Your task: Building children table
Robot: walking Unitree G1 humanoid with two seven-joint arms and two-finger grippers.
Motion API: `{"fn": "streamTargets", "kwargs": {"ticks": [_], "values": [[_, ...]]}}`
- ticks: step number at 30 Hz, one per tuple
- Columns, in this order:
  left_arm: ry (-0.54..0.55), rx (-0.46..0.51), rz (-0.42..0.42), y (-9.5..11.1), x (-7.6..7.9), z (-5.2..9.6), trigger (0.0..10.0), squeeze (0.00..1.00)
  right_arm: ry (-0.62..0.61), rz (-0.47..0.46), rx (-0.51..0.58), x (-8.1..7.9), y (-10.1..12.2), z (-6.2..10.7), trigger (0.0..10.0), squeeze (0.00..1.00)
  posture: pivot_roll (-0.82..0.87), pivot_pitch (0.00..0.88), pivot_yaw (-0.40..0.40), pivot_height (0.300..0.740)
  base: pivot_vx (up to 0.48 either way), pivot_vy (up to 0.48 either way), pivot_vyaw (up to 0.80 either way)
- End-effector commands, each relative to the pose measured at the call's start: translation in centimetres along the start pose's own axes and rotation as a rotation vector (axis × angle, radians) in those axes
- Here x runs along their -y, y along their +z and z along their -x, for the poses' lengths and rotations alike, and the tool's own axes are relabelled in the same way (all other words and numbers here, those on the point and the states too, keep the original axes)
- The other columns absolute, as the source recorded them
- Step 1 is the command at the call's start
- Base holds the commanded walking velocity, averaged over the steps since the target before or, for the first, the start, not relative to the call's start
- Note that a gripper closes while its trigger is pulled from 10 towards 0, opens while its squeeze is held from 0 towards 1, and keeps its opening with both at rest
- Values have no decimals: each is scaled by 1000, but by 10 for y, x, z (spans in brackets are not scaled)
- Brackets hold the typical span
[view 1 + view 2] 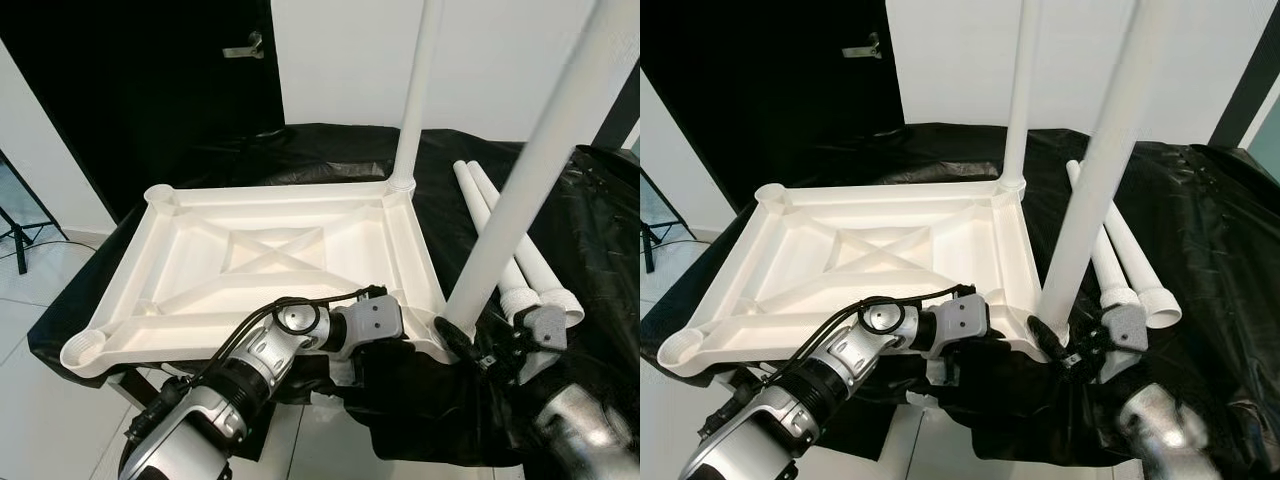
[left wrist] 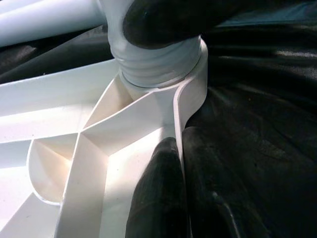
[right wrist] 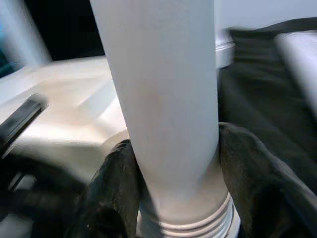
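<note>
1. The right gripper [image 3: 173, 198] is clamped on the foot of a white table leg [image 1: 520, 190], its two black fingers [image 3: 116, 193] pressing the tube from either side just above the threaded end.
2. That leg stands nearly upright between the fingers, its threads seated in the near right corner socket of the upturned white tabletop [image 1: 260, 250], directly below the grip.
3. The left gripper [image 2: 181, 183] pinches the tabletop's near right rim just beside that same socket: one finger lies inside the ribbed tray, the other outside against the black cloth, the thin white wall between them.
4. From the left gripper, the tabletop spreads away and to the left, underside up, showing crossed stiffening ribs and a round socket at each corner.
5. A second leg [image 1: 415, 95] stands upright in the far right corner socket, well beyond both grippers.
6. Two spare legs [image 1: 510, 250] lie side by side on the black sheet [image 1: 590, 260], just beyond the right gripper, threaded ends toward it.
7. The black sheet covers the work surface under everything.
</note>
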State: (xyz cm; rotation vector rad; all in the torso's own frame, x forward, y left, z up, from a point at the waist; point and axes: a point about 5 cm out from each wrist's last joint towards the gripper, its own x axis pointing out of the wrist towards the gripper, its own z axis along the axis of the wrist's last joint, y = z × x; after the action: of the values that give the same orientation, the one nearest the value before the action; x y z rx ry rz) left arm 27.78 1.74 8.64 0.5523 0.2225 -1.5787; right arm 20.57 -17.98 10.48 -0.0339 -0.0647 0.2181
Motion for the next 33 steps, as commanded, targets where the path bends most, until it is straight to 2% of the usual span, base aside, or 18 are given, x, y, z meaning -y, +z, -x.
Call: {"fn": "streamTargets", "kwargs": {"ticks": [1,9,10,11,12,13,14,17,19,22,23,24,27,29,30,31,32,33], "values": [[-162,-139,179,-50,35,1,10000,0,-288,85,-28,31,-1,6,0,0,190,0,-21,740,0,0,0],[-179,-150,183,-54,40,4,10000,0,-295,66,-35,31,-4,4,0,0,184,0,-9,740,0,0,0],[-182,-151,183,-54,40,4,10000,0,-280,63,-41,28,-5,4,1608,0,183,0,-6,740,0,0,0],[-184,-151,183,-54,41,4,10000,0,-270,62,-46,26,-6,4,4902,0,183,0,-6,740,0,0,0],[-184,-151,183,-54,41,4,10000,0,-270,62,-46,26,-6,4,4902,0,183,0,-6,740,0,0,0],[-186,-150,183,-54,41,4,10000,0,-255,70,-44,25,-6,4,10000,0,177,0,-3,740,0,0,0],[-193,-149,180,-54,42,3,10000,0,-208,61,-36,23,-5,4,10000,1000,173,0,-3,740,0,0,0],[-198,-149,178,-54,42,2,10000,0,-185,60,-27,22,-5,3,10000,1000,173,0,-3,740,0,0,0],[-201,-149,177,-53,43,1,10000,0,-77,61,-28,23,-4,1,10000,1000,172,0,-7,740,0,0,0],[-201,-148,177,-53,43,1,10000,0,-46,76,-27,24,-3,0,10000,1000,172,0,-7,740,0,0,0],[-203,-149,177,-53,44,1,10000,0,2,96,-29,30,-2,-1,10000,0,171,0,-6,740,0,0,0],[-203,-149,177,-53,44,1,10000,0,2,96,-29,30,-2,-1,10000,0,171,0,-6,740,0,0,0],[-211,-152,178,-54,46,0,10000,0,157,129,-57,43,1,-5,10000,0,172,0,-7,740,0,0,0],[-210,-152,179,-54,46,0,10000,0,195,127,-70,45,1,-7,10000,0,175,0,-13,740,0,0,0],[-209,-152,179,-54,46,0,10000,0,237,131,-85,44,1,-8,8745,0,175,0,-13,740,0,0,0],[-209,-152,179,-54,46,0,10000,0,237,131,-85,44,1,-8,8745,0,175,0,-13,740,0,0,0],[-209,-150,180,-54,46,0,10000,0,257,125,-88,45,0,-11,7451,0,171,0,-12,740,0,0,0],[-209,-147,179,-53,45,-1,10000,0,286,127,-92,46,0,-14,4039,0,171,0,-12,740,0,0,0]]}}
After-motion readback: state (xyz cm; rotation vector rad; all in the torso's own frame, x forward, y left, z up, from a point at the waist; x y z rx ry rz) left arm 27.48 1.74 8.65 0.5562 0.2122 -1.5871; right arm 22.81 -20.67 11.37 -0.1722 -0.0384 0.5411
